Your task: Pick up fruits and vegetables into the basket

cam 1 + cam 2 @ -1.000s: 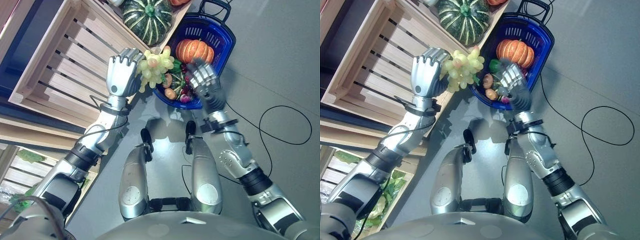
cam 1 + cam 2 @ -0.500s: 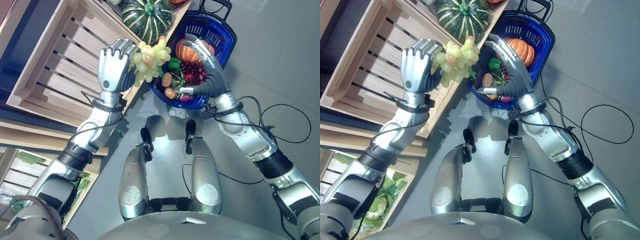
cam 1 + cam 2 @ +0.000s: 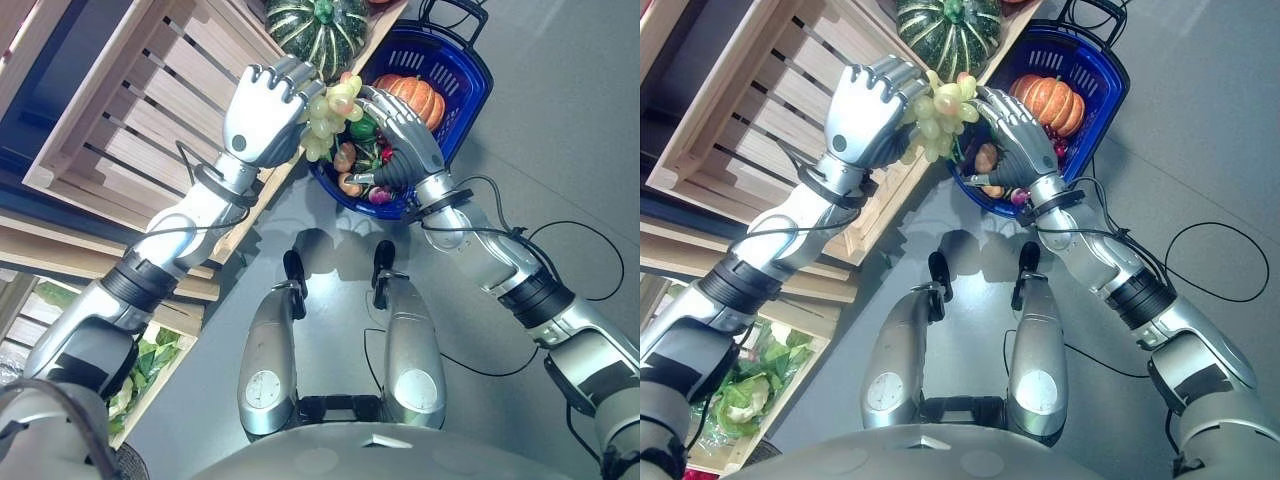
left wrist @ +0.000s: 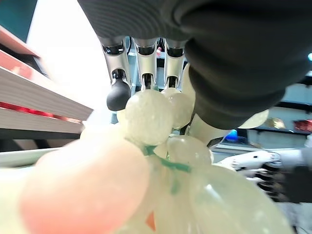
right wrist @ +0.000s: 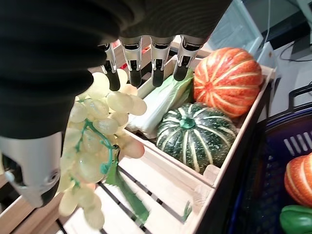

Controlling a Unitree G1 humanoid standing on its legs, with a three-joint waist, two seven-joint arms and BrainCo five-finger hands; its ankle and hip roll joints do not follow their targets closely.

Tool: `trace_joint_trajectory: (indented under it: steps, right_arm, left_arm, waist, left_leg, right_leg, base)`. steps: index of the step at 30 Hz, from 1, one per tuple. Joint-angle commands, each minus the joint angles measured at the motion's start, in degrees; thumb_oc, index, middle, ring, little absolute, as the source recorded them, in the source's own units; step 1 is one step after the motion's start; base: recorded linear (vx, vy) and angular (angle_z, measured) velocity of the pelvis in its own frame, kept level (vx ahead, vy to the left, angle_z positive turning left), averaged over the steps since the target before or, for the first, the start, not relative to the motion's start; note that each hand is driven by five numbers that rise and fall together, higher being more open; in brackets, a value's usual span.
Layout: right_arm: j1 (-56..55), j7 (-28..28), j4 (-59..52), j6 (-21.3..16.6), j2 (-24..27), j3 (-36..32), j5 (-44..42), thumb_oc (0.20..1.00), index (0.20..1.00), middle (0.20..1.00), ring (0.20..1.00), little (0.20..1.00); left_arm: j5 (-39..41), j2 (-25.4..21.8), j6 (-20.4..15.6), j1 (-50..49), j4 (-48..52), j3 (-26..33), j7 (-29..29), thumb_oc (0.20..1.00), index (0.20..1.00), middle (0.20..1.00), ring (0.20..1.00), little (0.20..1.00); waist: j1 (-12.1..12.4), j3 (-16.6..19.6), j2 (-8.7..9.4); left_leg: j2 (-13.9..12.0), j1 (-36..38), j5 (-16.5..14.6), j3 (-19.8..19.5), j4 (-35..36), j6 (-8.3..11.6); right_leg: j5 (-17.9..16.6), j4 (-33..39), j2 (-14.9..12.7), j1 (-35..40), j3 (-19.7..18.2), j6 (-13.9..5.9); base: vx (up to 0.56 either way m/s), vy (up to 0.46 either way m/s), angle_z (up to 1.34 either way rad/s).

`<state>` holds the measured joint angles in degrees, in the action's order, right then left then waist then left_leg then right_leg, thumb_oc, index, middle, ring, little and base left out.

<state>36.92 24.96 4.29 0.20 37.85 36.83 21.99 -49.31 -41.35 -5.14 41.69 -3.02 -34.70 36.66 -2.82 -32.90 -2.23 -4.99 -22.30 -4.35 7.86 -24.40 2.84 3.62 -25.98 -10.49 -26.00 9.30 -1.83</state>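
My left hand [image 3: 262,115] is shut on a bunch of pale green grapes [image 3: 330,108], held just above the near-left rim of the blue basket [image 3: 478,85] on the floor. Its fingers [image 4: 141,53] curl over the grapes [image 4: 146,117] in the left wrist view. My right hand [image 3: 402,135] is open over the basket, its straight fingers [image 5: 151,58] reaching up to the grapes [image 5: 97,141]. In the basket lie an orange pumpkin [image 3: 412,95], a green pepper [image 5: 295,219] and several small fruits.
A slatted wooden crate [image 3: 130,110] stands to the left of the basket. A green striped pumpkin [image 5: 195,134], an orange pumpkin [image 5: 229,80] and pale leafy stalks [image 5: 163,100] lie at its far end. Leafy greens [image 3: 750,385] sit in a lower crate.
My left hand has kept the grapes almost in place, by the basket's rim. My right hand has moved left to meet the bunch.
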Motion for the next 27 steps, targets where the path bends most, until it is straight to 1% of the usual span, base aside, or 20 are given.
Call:
trace_joint_trajectory:
  steps: [1,3,6,7,10,15,17,18,20,25,26,27]
  right_arm:
    - [3.0,6.9,-1.0,-0.2,-0.7,0.0,1.9,1.0,1.0,1.0,1.0,1.0]
    - [2.8,9.0,-0.3,-0.4,-0.8,-0.7,1.6,1.0,1.0,1.0,1.0,1.0]
    - [2.1,11.2,0.4,-1.9,-1.2,-1.7,0.2,1.0,1.0,1.0,1.0,1.0]
    - [1.4,12.3,0.4,-3.3,-1.3,-2.5,-0.7,1.0,1.0,1.0,1.0,1.0]
    - [0.3,12.7,-0.4,-5.7,-1.5,-3.8,-3.5,1.0,1.0,1.0,1.0,1.0]
    - [-0.9,12.0,-1.8,-7.4,-2.4,-4.8,-5.8,1.0,1.0,1.0,1.0,1.0]
    - [-1.2,11.6,-2.0,-8.2,-2.7,-5.1,-6.7,1.0,1.0,1.0,1.0,1.0]
    - [-1.1,10.6,-2.5,-8.8,-3.1,-5.0,-7.7,1.0,1.0,1.0,1.0,1.0]
    - [-1.1,10.0,-2.9,-8.9,-3.2,-5.0,-8.5,1.0,1.0,1.0,1.0,1.0]
    - [-1.1,5.1,-4.1,-8.8,-4.3,-4.1,-13.7,1.0,1.0,1.0,1.0,1.0]
    - [-0.9,2.7,-4.3,-8.8,-4.9,-3.6,-16.3,1.0,1.0,1.0,1.0,1.0]
    - [-0.8,2.1,-4.4,-8.8,-5.0,-3.4,-17.0,1.0,1.0,1.0,1.0,1.0]
  left_arm:
    - [1.6,-1.1,-0.8,4.0,5.4,-2.0,-1.0,0.2,0.2,0.2,0.2,0.2]
    - [1.8,-0.8,-0.6,4.2,5.2,-2.4,-2.2,0.2,0.2,0.2,0.2,0.2]
    - [2.1,-0.1,0.1,4.5,4.9,-3.2,-3.5,0.2,0.2,0.2,0.2,0.2]
    - [2.3,0.3,0.6,4.5,4.7,-3.5,-4.5,0.2,0.2,0.2,0.2,0.2]
    - [2.3,1.0,1.5,3.9,4.3,-3.6,-5.6,0.2,0.2,0.2,0.2,0.2]
    - [2.3,2.5,2.9,2.9,4.1,-3.5,-6.3,0.2,0.2,0.2,0.2,0.2]
    - [2.1,3.2,3.4,2.4,3.7,-3.4,-6.2,0.2,0.2,0.2,0.2,0.2]
    - [2.1,3.7,4.3,2.2,3.6,-3.5,-6.1,0.2,0.2,0.2,0.2,0.2]
    - [2.1,3.9,4.4,2.0,3.6,-3.4,-6.1,0.2,0.2,0.2,0.2,0.2]
    - [1.4,4.5,4.1,1.3,4.0,-3.1,-5.4,0.2,0.2,0.2,0.2,0.2]
    - [1.4,4.7,4.1,1.3,4.2,-3.2,-5.4,0.2,0.2,0.2,0.2,0.2]
    - [1.4,4.8,4.0,1.3,4.2,-3.2,-5.3,0.2,0.2,0.2,0.2,0.2]
  waist:
    - [0.2,3.1,1.85]
    - [0.0,3.1,1.87]
    - [-0.2,3.1,1.86]
    - [-0.5,3.1,1.89]
    - [-0.8,3.1,1.89]
    - [-1.1,3.1,1.75]
    - [-1.2,3.1,1.68]
    - [-1.3,3.1,1.59]
    - [-1.3,3.1,1.57]
    - [-1.0,3.1,1.4]
    - [-0.9,3.1,1.36]
    - [-0.9,3.1,1.36]
  left_leg:
    - [2.1,0.9,-5.0,0.5,-0.3,-1.7]
    - [2.0,1.0,-5.1,0.5,-0.3,-1.73]
    - [2.0,1.0,-5.2,0.6,-0.1,-1.73]
    - [1.9,0.9,-5.2,0.7,-0.1,-1.76]
    - [1.8,1.0,-5.3,0.8,0.1,-1.74]
    - [1.8,0.9,-5.5,0.9,-0.1,-1.65]
    - [1.8,0.9,-5.5,1.0,-0.1,-1.57]
    - [1.8,0.8,-5.5,0.9,-0.2,-1.54]
    - [1.8,0.8,-5.5,1.0,-0.2,-1.53]
    - [1.9,0.6,-5.5,1.0,-0.2,-1.42]
    - [2.0,0.5,-5.4,0.9,-0.2,-1.38]
    - [2.0,0.5,-5.4,0.9,-0.2,-1.38]
  right_leg:
    - [2.4,2.6,-1.4,3.5,0.3,-4.56]
    - [2.4,2.7,-1.3,3.5,0.2,-4.59]
    - [2.3,3.0,-1.3,3.5,0.1,-4.68]
    - [2.3,2.9,-1.2,3.2,0.0,-4.74]
    - [2.3,2.9,-1.2,3.0,-0.1,-4.82]
    - [2.4,2.8,-1.3,2.8,-0.2,-4.8]
    - [2.5,2.7,-1.3,2.8,-0.1,-4.77]
    - [2.6,2.5,-1.3,2.6,-0.2,-4.74]
    - [2.6,2.5,-1.4,2.6,-0.1,-4.73]
    - [2.8,2.3,-1.7,2.4,0.3,-4.59]
    - [2.8,2.3,-1.8,2.4,0.5,-4.53]
    - [2.8,2.2,-1.8,2.4,0.5,-4.52]
  base:
    - [0.0,0.0,0.0]
    - [0.0,0.0,0.0]
    - [0.0,0.0,0.0]
    - [0.0,0.0,0.0]
    - [0.0,0.0,0.0]
    - [0.0,0.0,0.0]
    - [0.0,0.017,0.0]
    - [0.0,0.0,0.0]
    - [0.0,0.007,-0.02]
    - [0.0,0.0,0.0]
    - [0.0,0.0,0.0]
    - [0.0,0.0,0.0]
